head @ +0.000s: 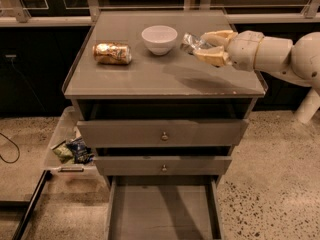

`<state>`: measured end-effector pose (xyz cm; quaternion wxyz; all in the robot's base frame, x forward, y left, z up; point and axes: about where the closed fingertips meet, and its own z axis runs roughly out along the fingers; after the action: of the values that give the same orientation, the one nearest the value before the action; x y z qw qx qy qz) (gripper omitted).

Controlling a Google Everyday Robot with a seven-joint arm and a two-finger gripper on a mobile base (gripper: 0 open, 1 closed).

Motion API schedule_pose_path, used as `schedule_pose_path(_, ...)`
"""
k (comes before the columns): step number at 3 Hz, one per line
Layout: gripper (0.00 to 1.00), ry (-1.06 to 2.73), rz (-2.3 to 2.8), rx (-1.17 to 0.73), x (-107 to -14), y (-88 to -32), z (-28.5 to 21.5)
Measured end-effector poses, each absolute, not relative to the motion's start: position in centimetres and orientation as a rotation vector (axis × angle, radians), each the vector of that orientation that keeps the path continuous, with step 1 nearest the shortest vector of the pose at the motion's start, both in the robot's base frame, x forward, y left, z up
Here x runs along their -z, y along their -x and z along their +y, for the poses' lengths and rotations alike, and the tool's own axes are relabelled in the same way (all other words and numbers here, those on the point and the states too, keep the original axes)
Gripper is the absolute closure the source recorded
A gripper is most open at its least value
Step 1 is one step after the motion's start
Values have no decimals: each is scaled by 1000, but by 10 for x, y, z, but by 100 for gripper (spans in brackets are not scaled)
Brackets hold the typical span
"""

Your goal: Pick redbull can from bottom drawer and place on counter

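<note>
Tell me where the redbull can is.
In the camera view, the redbull can is in the gripper over the counter, just right of the white bowl.
</note>
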<state>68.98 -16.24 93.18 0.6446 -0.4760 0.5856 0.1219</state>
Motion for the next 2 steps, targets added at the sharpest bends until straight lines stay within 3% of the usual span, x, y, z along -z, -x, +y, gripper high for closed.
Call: schedule_pose_path(2,100,997,1439,-253,-916,-728,-177)
